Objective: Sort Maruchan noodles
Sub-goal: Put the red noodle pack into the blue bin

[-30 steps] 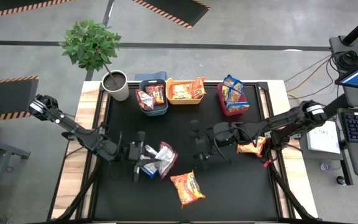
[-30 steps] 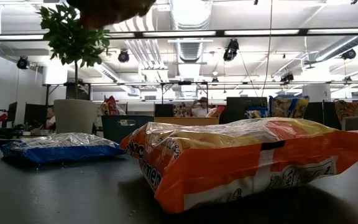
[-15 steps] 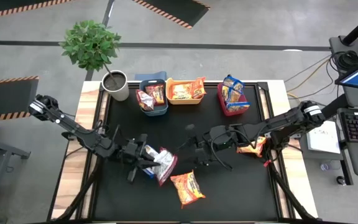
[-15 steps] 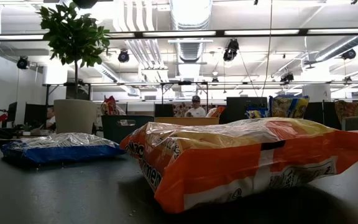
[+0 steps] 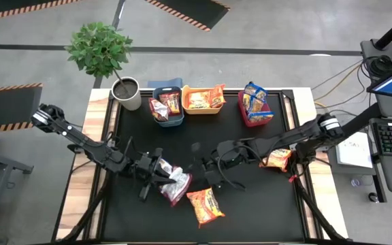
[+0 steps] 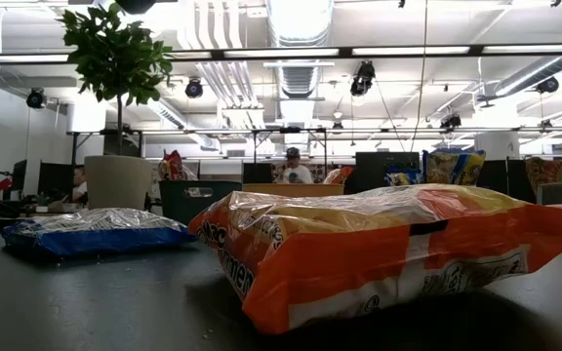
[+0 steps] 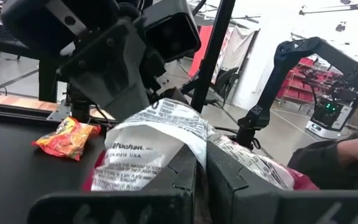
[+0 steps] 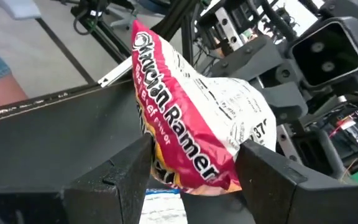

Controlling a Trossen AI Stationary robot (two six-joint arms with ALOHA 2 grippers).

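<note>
Two of my grippers are meeting over the middle of the black table (image 5: pixel 128 218): my left gripper (image 5: pixel 160 171) is pinching a dark red packet (image 5: pixel 175 185) by its edge, fingers pressed together on the crinkly film, and my right gripper (image 5: pixel 208 171) is reaching in with its fingers spread either side of the same packet. I am judging the packet light and slippery, its film soft around a stiff, brittle noodle block (squeezing hard could crack it), so the flat sealed edge is the place I am taking hold. A blue packet (image 6: pixel 91 234) is lying flat beneath it on the mat, an orange packet (image 5: pixel 205 205) nearer the front edge, another orange one (image 5: pixel 275 160) by my right arm. At the back the blue bin (image 5: pixel 167 114), yellow bin (image 5: pixel 184 92) and red bin (image 5: pixel 245 117) are holding sorted packets beside a potted plant (image 5: pixel 101 51). A person (image 6: pixel 293 168) is showing far off in the room.
</note>
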